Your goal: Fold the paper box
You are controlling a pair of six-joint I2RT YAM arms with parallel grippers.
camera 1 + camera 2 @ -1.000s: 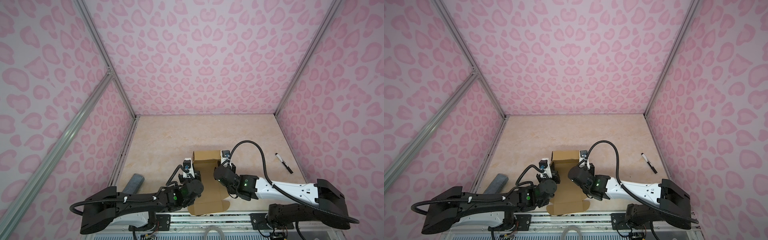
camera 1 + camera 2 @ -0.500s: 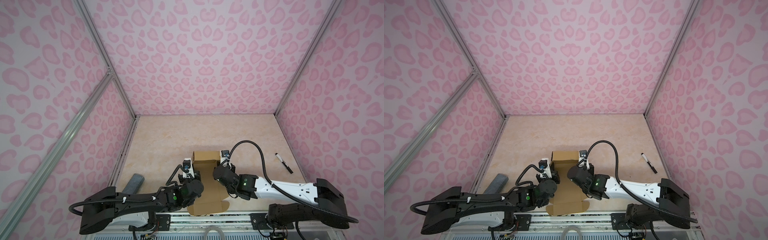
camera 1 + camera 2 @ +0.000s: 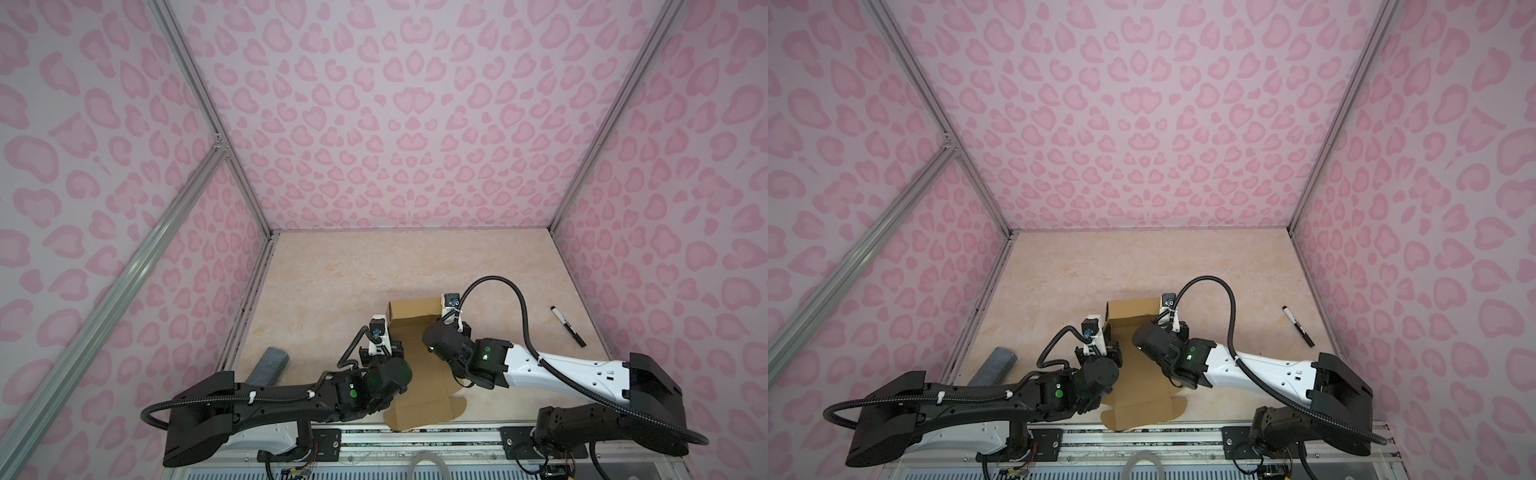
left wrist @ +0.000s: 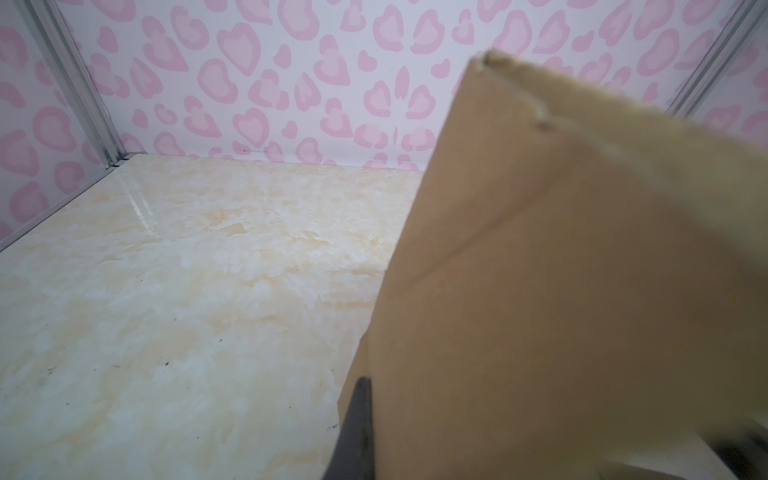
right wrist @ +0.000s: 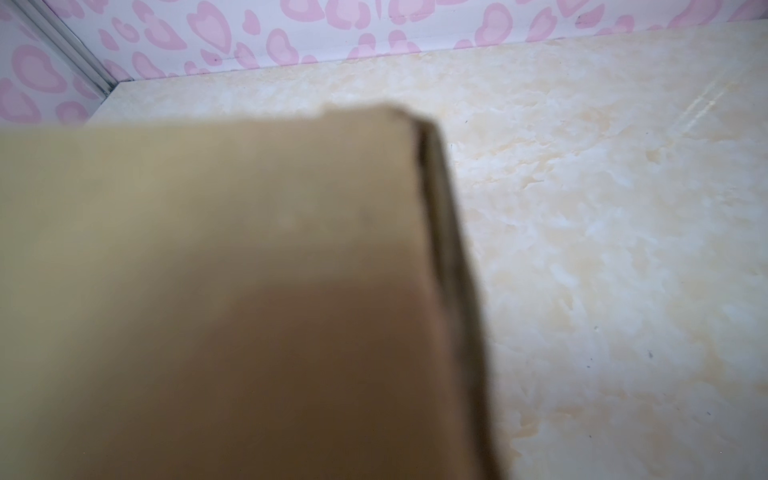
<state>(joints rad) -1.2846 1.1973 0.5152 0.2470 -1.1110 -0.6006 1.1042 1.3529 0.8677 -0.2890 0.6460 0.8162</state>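
Nearest to me, at 6 o'clock, the paper box lies on the table as a partly folded brown sheet. Its rounded flap is flat, right at the table's near edge.

At 8 o'clock from the box, a grey felt block lies by the left wall, well apart from the cardboard.

Both of my arms reach in over the flat middle of the sheet. The left gripper sits at the box's 9 o'clock side with its jaws closed. In the left wrist view I see one dark finger just beside the edge of a raised cardboard panel. I cannot tell whether any cardboard is pinched.

The right gripper is at the box's 2 o'clock corner, jaws likewise closed. Its wrist view is half filled by a blurred brown panel with one edge turned to the lens. The fingers are out of that view, so I cannot tell whether it holds anything.

Beyond the grippers, at the sheet's 12 o'clock end, the back panel stands upright. A short side piece is turned in at its left end.

A black marker lies at 3 o'clock from the box, near the right wall and well apart from it.

The far half of the table runs on as pale marbled surface to the pink patterned back wall.
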